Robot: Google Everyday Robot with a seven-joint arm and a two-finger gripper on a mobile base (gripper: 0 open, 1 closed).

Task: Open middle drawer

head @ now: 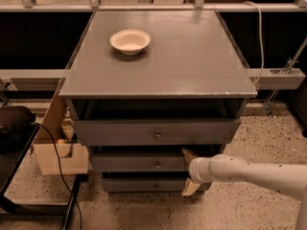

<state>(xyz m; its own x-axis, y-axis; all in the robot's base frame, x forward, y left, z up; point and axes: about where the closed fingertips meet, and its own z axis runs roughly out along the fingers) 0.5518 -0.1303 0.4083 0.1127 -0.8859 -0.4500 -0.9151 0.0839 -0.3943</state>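
Note:
The grey cabinet [158, 61] has three drawer fronts below its top. The middle drawer [124, 163] is the second one, with a small round metal knob [157, 165] at its centre, and it looks shut. My gripper [188, 171] is at the right part of that front, just right of the knob, on the end of my white arm [249, 172], which comes in from the right. Its fingers are open: one tan fingertip [188, 154] is above the drawer front and the other is below it. It holds nothing.
A white bowl [130, 40] sits on the cabinet top. The taller top drawer [115, 132] sticks out slightly; the thin bottom drawer [129, 186] is below. A cardboard box [60, 158] and a black stand with cable [19, 128] are at the left.

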